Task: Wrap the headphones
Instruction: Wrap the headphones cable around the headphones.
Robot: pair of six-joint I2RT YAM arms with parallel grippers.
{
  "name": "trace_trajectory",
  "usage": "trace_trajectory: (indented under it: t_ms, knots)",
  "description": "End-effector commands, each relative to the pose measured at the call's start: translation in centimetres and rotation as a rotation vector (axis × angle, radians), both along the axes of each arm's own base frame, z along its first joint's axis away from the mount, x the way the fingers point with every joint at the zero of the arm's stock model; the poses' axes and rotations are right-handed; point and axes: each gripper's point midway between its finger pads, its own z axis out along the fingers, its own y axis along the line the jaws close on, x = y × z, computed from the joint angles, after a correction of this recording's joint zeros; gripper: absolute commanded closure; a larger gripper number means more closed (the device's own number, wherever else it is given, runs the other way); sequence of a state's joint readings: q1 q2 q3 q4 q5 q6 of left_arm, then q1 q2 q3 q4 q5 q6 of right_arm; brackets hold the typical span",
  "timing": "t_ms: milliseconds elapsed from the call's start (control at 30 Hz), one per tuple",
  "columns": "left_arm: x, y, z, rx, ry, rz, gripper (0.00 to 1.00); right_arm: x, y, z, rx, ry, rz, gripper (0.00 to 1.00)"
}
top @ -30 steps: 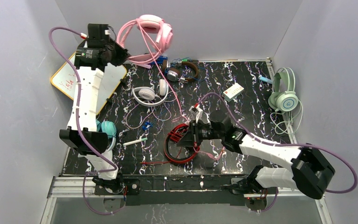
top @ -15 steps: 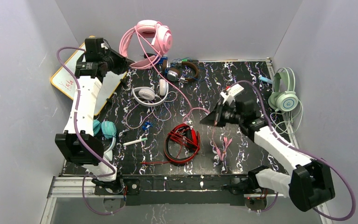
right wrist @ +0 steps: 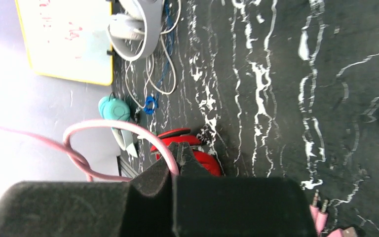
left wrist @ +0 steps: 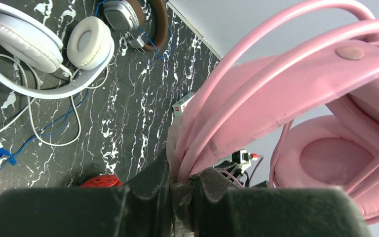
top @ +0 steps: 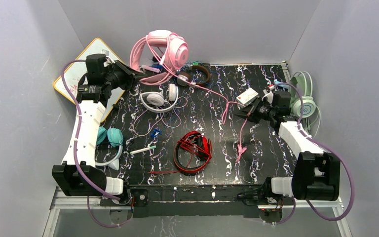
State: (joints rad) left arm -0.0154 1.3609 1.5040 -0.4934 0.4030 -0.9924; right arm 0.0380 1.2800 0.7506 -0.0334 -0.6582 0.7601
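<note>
The pink headphones (top: 164, 48) hang lifted at the back left, with my left gripper (top: 139, 73) shut on the headband end. The left wrist view shows that band (left wrist: 286, 84) pinched between the jaws of my left gripper (left wrist: 181, 174). Their pink cord (top: 212, 93) runs right across the table to my right gripper (top: 244, 111), which is shut on it. The cord's plug end (top: 239, 148) dangles below. In the right wrist view the cord (right wrist: 103, 123) loops out of my right gripper (right wrist: 177, 154). White (top: 155, 98), brown (top: 196, 76), red (top: 192, 148), teal (top: 109, 137) and mint green headphones (top: 301, 101) lie around.
A whiteboard (top: 71, 74) leans at the back left under the left arm. A small white box with a red label (top: 248, 95) lies just beside my right gripper. A white pen (top: 143, 149) and a blue clip (top: 154, 132) lie mid-table amid loose cords. Grey walls close three sides.
My right gripper swung from above the red headphones to the back right, drawing the pink cord out across the table. The left gripper shifted the pink headphones slightly right and lower.
</note>
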Motion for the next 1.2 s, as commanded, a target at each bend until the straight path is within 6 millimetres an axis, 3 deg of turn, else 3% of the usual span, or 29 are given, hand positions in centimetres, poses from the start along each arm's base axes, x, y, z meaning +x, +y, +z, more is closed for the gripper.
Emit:
trace_trajectory:
  t_ms: [0,67,167,367,533,633,867,1067,1167]
  knots:
    - [-2.2,-2.3,2.8,-0.033,-0.165,-0.157,1.0,3.0,-2.6,1.6,-0.017,-0.037,-0.113,0.99]
    - [-2.9,-2.9,1.8,-0.01,-0.17,-0.202,1.0,3.9,-3.4,1.7,-0.028,-0.051,-0.139,0.99]
    - [-3.8,-4.6,1.0,-0.022,-0.17,-0.287,1.0,4.3,-2.4,2.3,0.014,-0.074,-0.051,0.99]
    - [-5.1,-9.1,3.3,-0.08,-0.275,-0.444,1.0,3.8,-1.4,1.0,0.026,-0.05,0.011,0.99]
    - [-9.6,-14.1,4.0,-0.037,-0.396,-0.722,1.0,4.4,-2.2,0.6,-0.014,-0.052,-0.022,0.99]
    - [-12.4,-15.4,2.1,0.035,-0.409,-0.837,1.0,5.4,-3.2,1.0,-0.032,-0.054,-0.049,0.99]
    - [-16.4,-14.7,-4.9,0.322,-0.334,-0.965,1.0,8.9,-4.8,5.5,-0.04,-0.148,-0.093,0.99]
    - [-17.9,-13.5,-11.1,0.728,-0.232,-1.047,1.0,10.3,-3.7,8.8,0.018,-0.203,-0.038,0.99]
    - [-17.3,-12.3,-13.3,0.908,-0.167,-1.06,1.0,10.4,-3.5,10.2,0.024,-0.228,-0.022,0.99]
